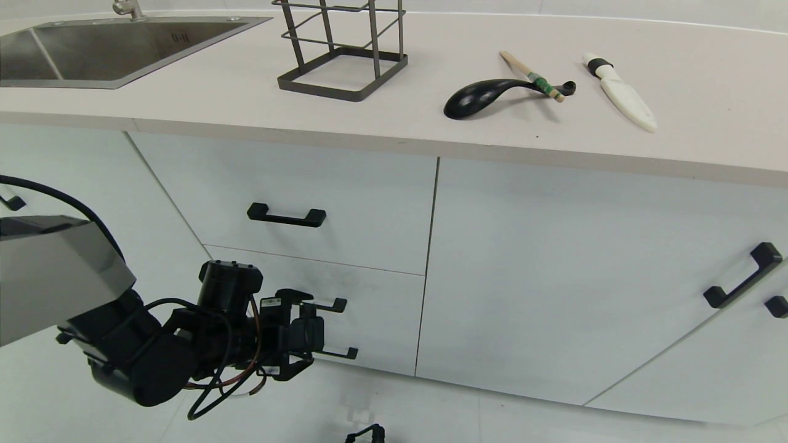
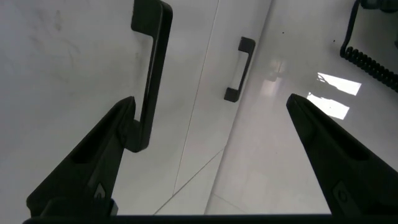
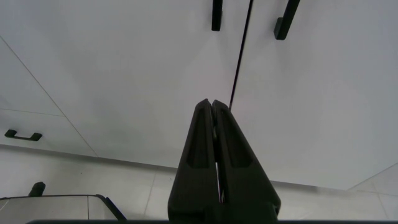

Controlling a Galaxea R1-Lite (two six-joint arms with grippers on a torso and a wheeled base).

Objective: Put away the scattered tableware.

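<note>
- Black spoon, wooden chopsticks and white knife: we log them on the worktop, right of the wire rack.
- Left gripper: fingers spread, empty, before the drawer fronts.
- Right gripper: fingers pressed together.

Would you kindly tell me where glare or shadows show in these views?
Head view: the black curved ladle casts a soft shadow on the pale countertop. Left wrist view: bright glare patches on the glossy white floor. Right wrist view: even light on white cabinet doors.
</note>
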